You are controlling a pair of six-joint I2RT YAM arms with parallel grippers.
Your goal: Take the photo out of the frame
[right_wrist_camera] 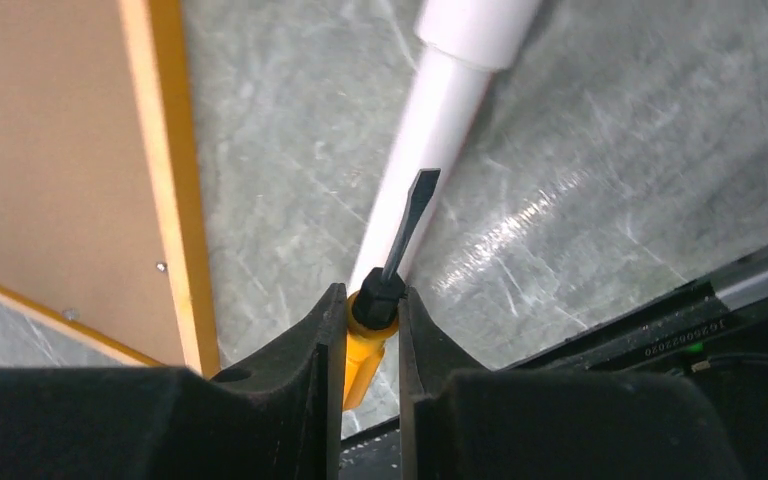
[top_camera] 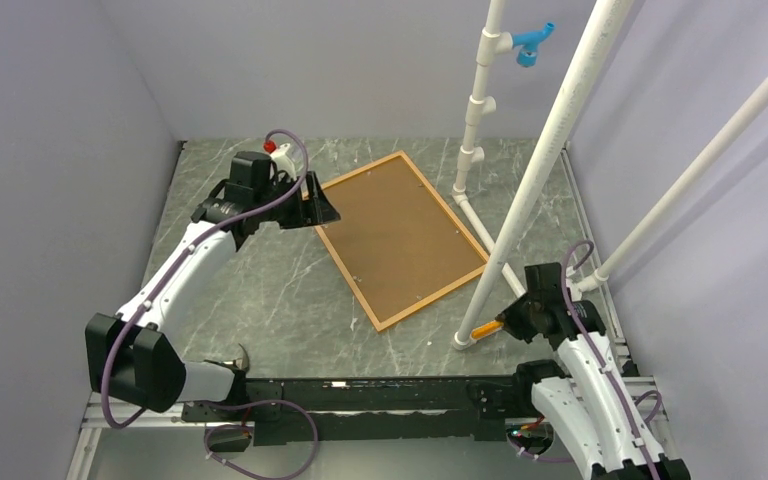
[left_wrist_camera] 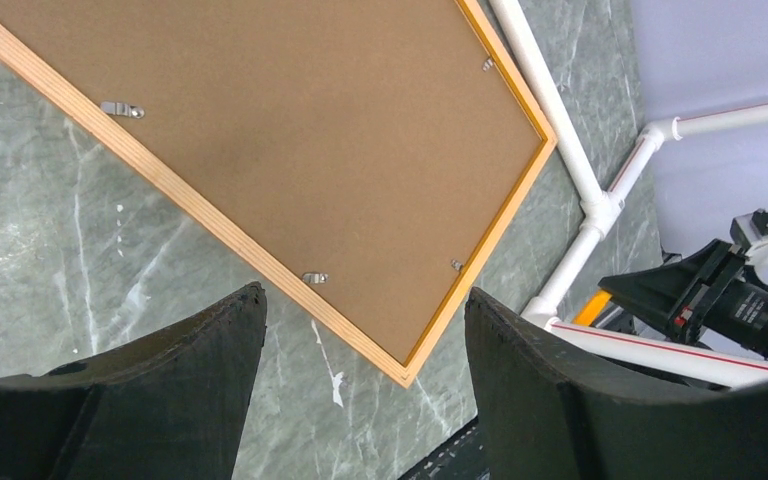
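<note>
Frame (top_camera: 348, 279) lies flat and back-up in the middle of the grey-green marble counter (top_camera: 260, 290), turned at an angle. Its brown backing board (top_camera: 400, 238) faces the camera, with small metal tabs (left_wrist_camera: 122, 108) along the board's edges. The left arm reaches forward across the counter to the frame's left corner. There the left fingers (left_wrist_camera: 200, 360) are spread wide and point down over the frame; they do not touch it. The right arm is folded close to its base at the near right. The right fingers (right_wrist_camera: 300, 370) are pinched on the orange handle of a screwdriver (right_wrist_camera: 400, 245), whose black flat blade points away from them. In the right wrist view the blade lies across a white pipe (right_wrist_camera: 430, 150) that stands just beside the frame's right side. More of this pipe stand (top_camera: 530, 190) rises slanting over the counter and crosses in front of the frame's right corner in the top view. The two arms are well apart.
</note>
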